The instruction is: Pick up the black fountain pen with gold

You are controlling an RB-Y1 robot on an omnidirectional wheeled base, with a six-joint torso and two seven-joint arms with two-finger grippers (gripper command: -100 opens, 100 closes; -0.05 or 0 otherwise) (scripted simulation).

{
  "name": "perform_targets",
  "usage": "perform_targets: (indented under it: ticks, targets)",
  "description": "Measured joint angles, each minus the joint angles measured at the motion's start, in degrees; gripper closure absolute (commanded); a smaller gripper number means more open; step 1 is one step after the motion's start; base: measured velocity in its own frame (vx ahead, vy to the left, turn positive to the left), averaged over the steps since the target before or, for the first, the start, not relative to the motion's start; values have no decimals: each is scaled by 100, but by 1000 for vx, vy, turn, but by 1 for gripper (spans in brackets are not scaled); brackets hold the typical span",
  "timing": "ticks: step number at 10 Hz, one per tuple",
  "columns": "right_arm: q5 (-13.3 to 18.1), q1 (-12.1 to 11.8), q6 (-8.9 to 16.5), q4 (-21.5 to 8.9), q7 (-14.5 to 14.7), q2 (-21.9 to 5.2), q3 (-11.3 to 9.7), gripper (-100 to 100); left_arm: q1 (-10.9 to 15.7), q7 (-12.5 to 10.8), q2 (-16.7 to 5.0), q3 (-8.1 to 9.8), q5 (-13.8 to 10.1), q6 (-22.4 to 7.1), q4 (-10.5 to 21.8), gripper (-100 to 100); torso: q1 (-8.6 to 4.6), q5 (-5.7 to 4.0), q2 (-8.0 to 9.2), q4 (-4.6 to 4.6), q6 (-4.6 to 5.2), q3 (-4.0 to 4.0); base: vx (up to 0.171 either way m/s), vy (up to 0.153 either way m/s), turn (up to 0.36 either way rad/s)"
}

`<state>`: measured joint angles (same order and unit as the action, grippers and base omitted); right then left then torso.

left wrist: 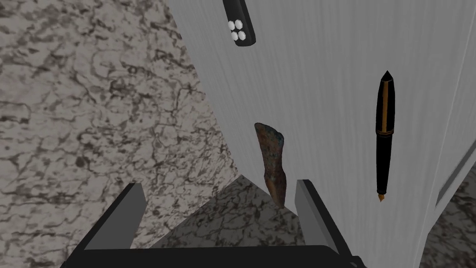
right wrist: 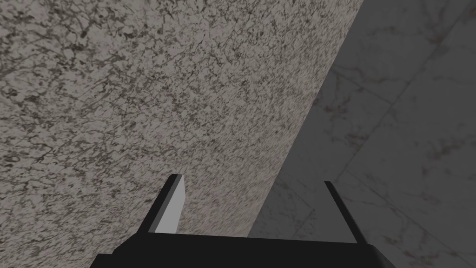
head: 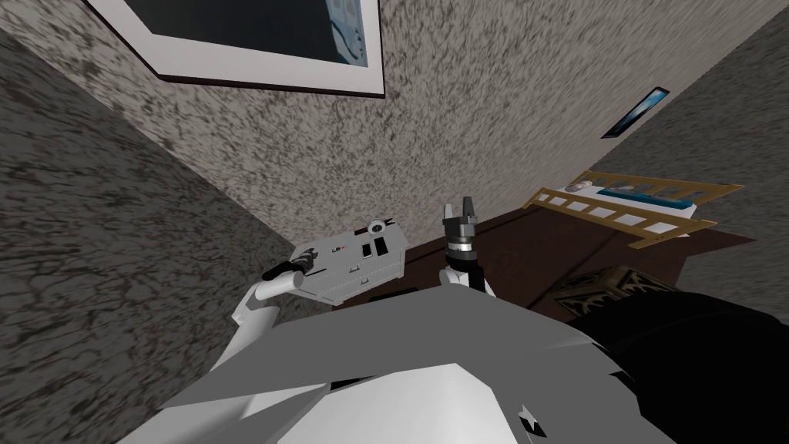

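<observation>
just beside the wide-open, empty left gripper (left wrist: 218, 185), apart: black fountain pen (left wrist: 385, 135)

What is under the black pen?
A flat, pale grey top, which also carries a brownish stone-like lump and a black bar with white dots. The patch right beneath the pen is covered.

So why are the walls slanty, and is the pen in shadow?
Head view: the wide lens splays the speckled walls; left wrist view: the black fountain pen with gold trim lies evenly lit on the pale grey top, casting no shadow.
</observation>
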<state>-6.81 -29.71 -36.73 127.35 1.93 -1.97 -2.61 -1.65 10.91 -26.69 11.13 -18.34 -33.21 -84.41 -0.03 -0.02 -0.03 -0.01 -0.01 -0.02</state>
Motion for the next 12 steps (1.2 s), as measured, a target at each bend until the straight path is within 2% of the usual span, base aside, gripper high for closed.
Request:
perform_targets:
  ticks: [4, 7, 11, 12]
  targets:
    - [0, 0, 0, 0, 0, 0, 0, 0, 318, 17, -186, 56, -218, -610, 552, -100, 1, 0, -4, -1, -1, -3, 21, -11, -28]
    - [0, 0, 0, 0, 0, 0, 0, 0, 494, 5, -268, 80, -289, -1050, 811, -100, 3, 0, 0, 0, 0, 0, 12, -4, -19]
    - [0, 0, 0, 0, 0, 0, 0, 0, 851, 39, -453, 98, -484, -1600, 1461, -100, 5, 1, -5, -1, -1, -3, 23, -1, -26]
    - [0, 0, 0, 0, 0, 0, 0, 0, 891, 24, -474, 101, -499, -1758, 1531, -100, 5, 1, -3, -1, -2, -2, 27, 3, -30]
